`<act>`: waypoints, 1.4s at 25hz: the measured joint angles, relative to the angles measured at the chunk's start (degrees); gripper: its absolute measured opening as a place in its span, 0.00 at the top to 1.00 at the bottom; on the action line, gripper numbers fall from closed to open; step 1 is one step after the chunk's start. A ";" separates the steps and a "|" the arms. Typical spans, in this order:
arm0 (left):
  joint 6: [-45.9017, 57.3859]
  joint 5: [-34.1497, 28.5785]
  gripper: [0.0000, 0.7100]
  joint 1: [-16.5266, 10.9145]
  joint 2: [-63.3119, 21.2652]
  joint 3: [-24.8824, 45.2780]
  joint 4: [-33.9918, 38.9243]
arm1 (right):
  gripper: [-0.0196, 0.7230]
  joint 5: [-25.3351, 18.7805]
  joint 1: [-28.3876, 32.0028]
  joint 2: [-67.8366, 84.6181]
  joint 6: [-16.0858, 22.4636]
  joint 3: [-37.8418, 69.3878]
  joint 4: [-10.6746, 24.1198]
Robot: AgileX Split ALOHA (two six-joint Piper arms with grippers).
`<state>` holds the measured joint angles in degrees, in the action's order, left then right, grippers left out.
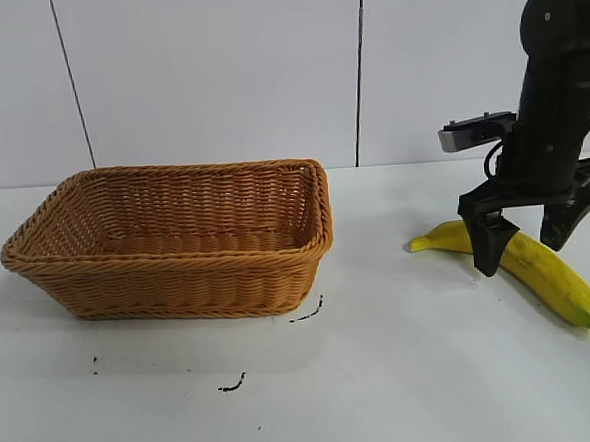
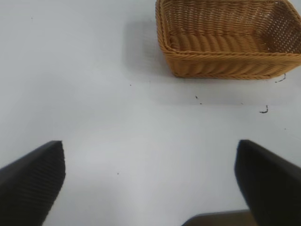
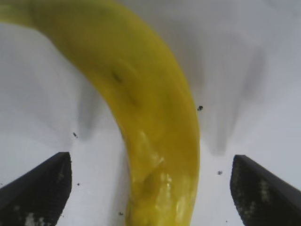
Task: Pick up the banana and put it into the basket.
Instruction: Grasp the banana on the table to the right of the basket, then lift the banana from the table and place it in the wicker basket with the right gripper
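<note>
1. The banana [image 1: 538, 263] lies flat on the white worktop [image 1: 405, 375] at the right of the exterior view, running from a greenish end in the middle right down to its tip at the lower right edge.
2. The right pincer [image 1: 532, 239] comes down from the black arm in the upper right corner and straddles the middle of the banana, one finger on each side, spread wide and not closed on it.
3. In the right wrist view the banana [image 3: 150, 136] fills the centre of the frame, with the two dark fingertips [image 3: 40, 188] well apart in the lower corners and white worktop showing between each of them and the fruit.
4. The basket [image 1: 176, 238] sits at the left centre of the exterior view, well apart from the banana.
5. The left pincer [image 2: 150, 183] shows only in the left wrist view, spread wide over bare worktop, with the basket [image 2: 230, 42] at the upper right of that frame.
6. A few small black marks [image 1: 233, 385] dot the worktop in front of the basket.
</note>
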<state>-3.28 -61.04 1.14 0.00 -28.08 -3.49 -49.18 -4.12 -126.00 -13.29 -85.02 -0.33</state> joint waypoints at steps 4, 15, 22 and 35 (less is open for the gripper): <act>0.00 0.00 0.02 0.00 0.00 0.00 0.00 | 0.12 0.55 0.00 -0.63 0.00 0.00 -0.45; 0.00 0.00 0.02 0.00 0.00 0.00 0.00 | 0.55 -0.05 0.00 -0.60 0.20 0.00 0.33; 0.00 0.00 0.02 0.00 0.00 0.00 0.00 | 0.55 -5.92 0.00 6.42 0.20 -3.76 0.75; 0.00 0.00 0.02 0.00 0.00 0.00 0.00 | 0.55 -19.33 -0.06 8.58 -1.90 -22.13 0.63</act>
<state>-3.28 -61.04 1.14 0.00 -28.08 -3.49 -68.50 -4.18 -117.42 -15.19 -107.14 0.30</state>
